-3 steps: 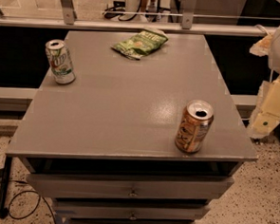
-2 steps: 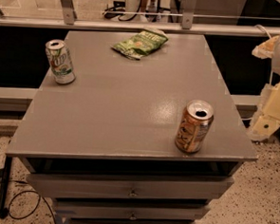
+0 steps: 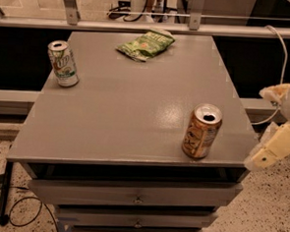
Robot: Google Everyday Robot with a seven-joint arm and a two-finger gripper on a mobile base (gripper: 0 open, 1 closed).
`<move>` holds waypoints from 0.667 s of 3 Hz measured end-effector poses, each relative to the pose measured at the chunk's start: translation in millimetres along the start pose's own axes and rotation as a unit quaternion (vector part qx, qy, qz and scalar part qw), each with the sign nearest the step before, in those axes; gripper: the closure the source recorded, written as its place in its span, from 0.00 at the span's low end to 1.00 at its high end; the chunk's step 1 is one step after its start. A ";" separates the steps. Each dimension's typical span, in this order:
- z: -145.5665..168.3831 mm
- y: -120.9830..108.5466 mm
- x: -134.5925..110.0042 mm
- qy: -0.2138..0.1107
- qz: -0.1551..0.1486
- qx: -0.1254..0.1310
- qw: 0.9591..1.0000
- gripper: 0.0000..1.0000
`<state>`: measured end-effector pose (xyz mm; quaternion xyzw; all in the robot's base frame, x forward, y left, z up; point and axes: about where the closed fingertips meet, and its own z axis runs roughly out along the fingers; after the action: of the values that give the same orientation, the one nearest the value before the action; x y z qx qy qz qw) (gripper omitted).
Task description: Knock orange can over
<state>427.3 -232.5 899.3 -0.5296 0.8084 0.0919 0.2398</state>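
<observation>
The orange can (image 3: 201, 131) stands upright near the front right corner of the grey table (image 3: 125, 117), its silver top with the open tab facing up. My gripper (image 3: 273, 145) is at the right edge of the view, off the table's right side, to the right of the can and about level with its top. It is apart from the can and holds nothing that I can see.
A white and green soda can (image 3: 63, 63) stands upright at the table's left edge. A green snack bag (image 3: 146, 43) lies at the back middle. Drawers (image 3: 135, 198) sit under the tabletop. A rail (image 3: 150, 25) runs behind the table, and cables lie on the floor at left.
My gripper and arm have come lower at the right side of the table. The cans and the bag have not moved.
</observation>
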 end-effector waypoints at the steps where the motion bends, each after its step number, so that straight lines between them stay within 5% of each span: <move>1: 33.5 3.7 13.8 -0.094 0.044 -0.025 0.994 0.00; 2: 59.2 3.9 -10.0 -0.207 0.059 -0.055 0.975 0.00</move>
<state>444.1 -198.9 852.3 -0.4626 0.7649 0.2579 0.3666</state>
